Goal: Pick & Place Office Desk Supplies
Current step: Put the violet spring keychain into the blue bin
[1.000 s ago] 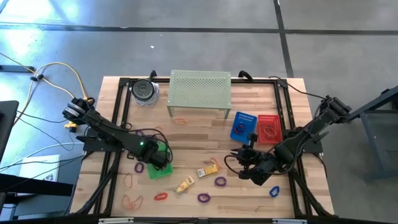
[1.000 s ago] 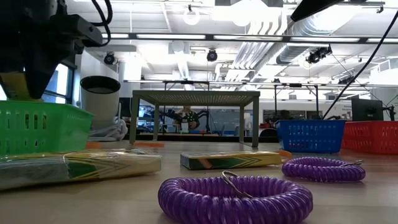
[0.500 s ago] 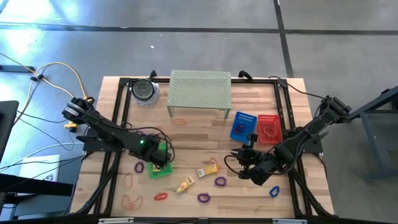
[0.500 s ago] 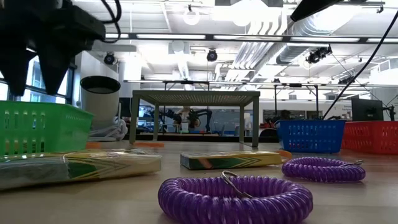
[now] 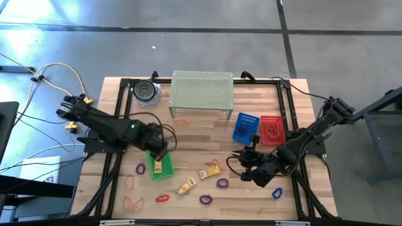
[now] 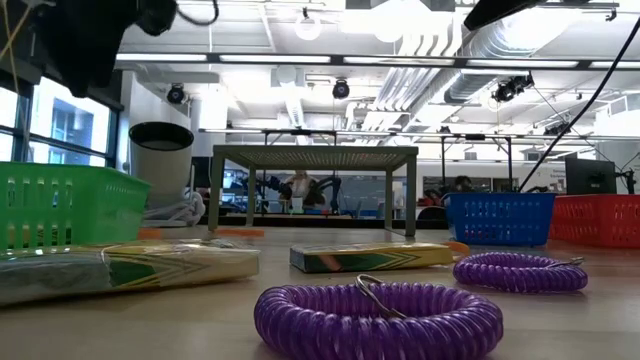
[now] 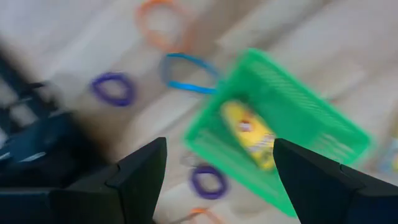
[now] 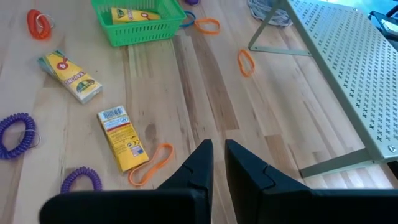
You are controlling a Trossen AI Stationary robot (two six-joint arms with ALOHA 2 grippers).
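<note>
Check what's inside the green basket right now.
One yellow packet lies in the green basket; the open left claw hovers above. Nothing else visible inside; the arm hides part of it from overhead.

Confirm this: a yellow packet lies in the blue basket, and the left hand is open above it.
Wrong basket. In the left wrist view the yellow packet lies in the green basket, not the blue one. The rest holds: the left hand is open above it.
</note>
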